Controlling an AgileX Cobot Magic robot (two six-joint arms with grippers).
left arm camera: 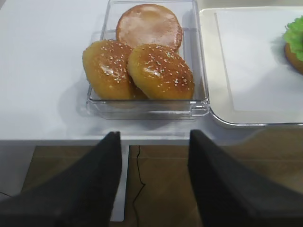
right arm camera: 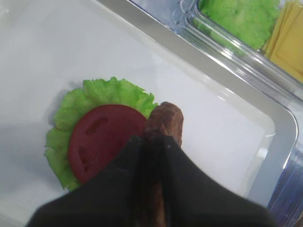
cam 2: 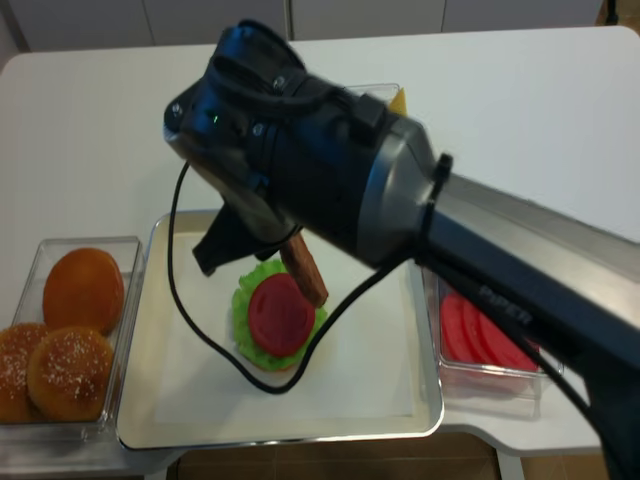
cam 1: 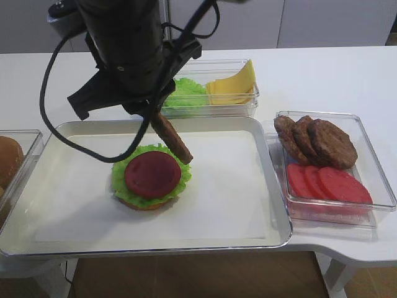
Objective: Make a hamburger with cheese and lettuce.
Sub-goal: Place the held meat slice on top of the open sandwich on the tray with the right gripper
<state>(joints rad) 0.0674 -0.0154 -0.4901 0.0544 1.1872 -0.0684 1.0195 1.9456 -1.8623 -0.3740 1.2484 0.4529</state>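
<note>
On the tray (cam 1: 260,186) sits the hamburger (cam 1: 151,177), tomato-topped, while the right gripper (right arm camera: 158,142) pinches a patty (cam 1: 172,138) edge-on just above it; the left gripper (left arm camera: 154,156) hangs spread near the buns (left arm camera: 139,71).

The work surface is a white table (cam 1: 322,68) with a smooth matte top and a rounded front corner at the right. Behind its far edge stands a run of pale grey cabinet fronts (cam 1: 329,22), divided by thin vertical seams. Below the front edge, a brown wood-grain floor (left arm camera: 156,189) is visible, together with a white table leg (cam 1: 338,279). Lighting is even and diffuse, producing soft, faint shadows on the tabletop.
</note>
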